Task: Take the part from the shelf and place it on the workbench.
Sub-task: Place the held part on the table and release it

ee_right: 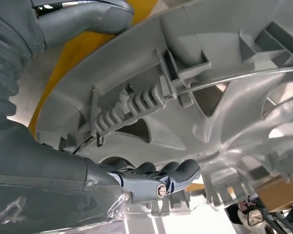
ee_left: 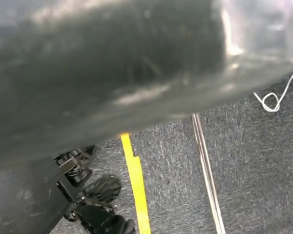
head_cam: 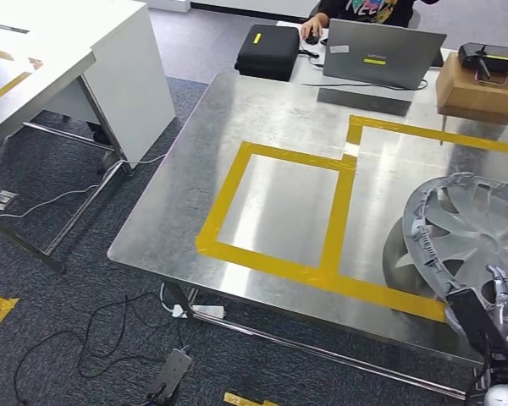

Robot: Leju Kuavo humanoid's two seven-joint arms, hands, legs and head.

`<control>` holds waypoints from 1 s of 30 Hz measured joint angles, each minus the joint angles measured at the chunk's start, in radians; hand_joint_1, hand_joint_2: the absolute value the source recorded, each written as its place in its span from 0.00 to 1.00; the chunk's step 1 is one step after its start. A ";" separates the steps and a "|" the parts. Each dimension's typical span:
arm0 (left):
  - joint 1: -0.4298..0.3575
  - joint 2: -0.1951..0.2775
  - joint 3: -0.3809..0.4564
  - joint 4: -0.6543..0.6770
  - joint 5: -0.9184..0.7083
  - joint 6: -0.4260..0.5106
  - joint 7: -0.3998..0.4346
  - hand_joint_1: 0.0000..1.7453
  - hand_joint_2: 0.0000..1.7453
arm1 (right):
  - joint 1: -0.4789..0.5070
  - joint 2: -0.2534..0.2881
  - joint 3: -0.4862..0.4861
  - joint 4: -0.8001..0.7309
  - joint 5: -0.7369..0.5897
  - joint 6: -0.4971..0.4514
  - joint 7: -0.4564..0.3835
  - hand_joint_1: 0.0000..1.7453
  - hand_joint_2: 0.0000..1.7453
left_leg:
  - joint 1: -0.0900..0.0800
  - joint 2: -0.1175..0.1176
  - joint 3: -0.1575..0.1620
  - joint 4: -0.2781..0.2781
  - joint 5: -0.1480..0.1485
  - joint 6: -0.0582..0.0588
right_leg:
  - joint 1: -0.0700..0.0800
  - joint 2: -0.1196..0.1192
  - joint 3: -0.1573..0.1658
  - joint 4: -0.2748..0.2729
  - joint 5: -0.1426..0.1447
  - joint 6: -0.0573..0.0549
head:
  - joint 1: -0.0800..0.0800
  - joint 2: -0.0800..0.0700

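My right hand (head_cam: 494, 309) grasps the grey wheel cover (head_cam: 475, 233) by its rim, fingers (ee_right: 167, 171) curled over the edge, holding it tilted above the table (head_cam: 174, 203) beside the yellow tape (head_cam: 338, 220). My left hand's state I cannot tell; its view is blurred.

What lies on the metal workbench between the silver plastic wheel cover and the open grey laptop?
In the head view, yellow tape lines cross the bare metal workbench between the silver plastic wheel cover and the open grey laptop.
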 joint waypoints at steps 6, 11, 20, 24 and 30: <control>0.002 0.000 0.000 0.000 0.005 0.001 -0.001 0.00 0.00 | -0.002 0.001 -0.005 0.007 -0.070 0.012 -0.025 0.00 1.00 | 0.000 0.000 0.000 0.000 0.000 0.000 | -0.001 0.000 0.000 0.000 0.000 0.001 | 0.000 0.000; 0.003 0.000 0.001 0.000 0.007 0.002 -0.001 0.00 0.00 | -0.005 0.010 -0.004 0.007 -0.120 0.031 -0.047 0.00 1.00 | 0.000 0.000 0.000 0.000 0.000 0.000 | -0.001 0.000 0.000 0.000 0.000 0.001 | 0.000 0.000; 0.005 0.000 0.001 0.000 0.008 0.002 -0.003 0.00 0.00 | -0.010 0.028 -0.003 0.006 -0.184 0.045 -0.075 0.00 1.00 | 0.000 0.000 -0.001 0.000 0.000 0.000 | 0.000 0.000 0.000 0.000 0.000 0.001 | 0.000 0.000; 0.007 0.000 0.002 0.000 0.011 0.001 -0.006 0.00 0.00 | -0.009 0.041 0.001 0.004 -0.221 0.031 -0.096 0.00 1.00 | 0.000 0.000 -0.001 0.000 0.000 0.000 | -0.001 0.000 0.000 0.000 0.000 0.001 | 0.000 0.000; 0.016 0.002 0.002 0.000 0.029 -0.006 -0.019 0.00 0.00 | 0.066 0.102 0.031 -0.107 -0.210 0.001 -0.215 0.00 1.00 | 0.000 0.000 -0.001 0.000 0.000 0.000 | 0.000 0.000 -0.001 0.000 0.000 0.000 | 0.000 0.000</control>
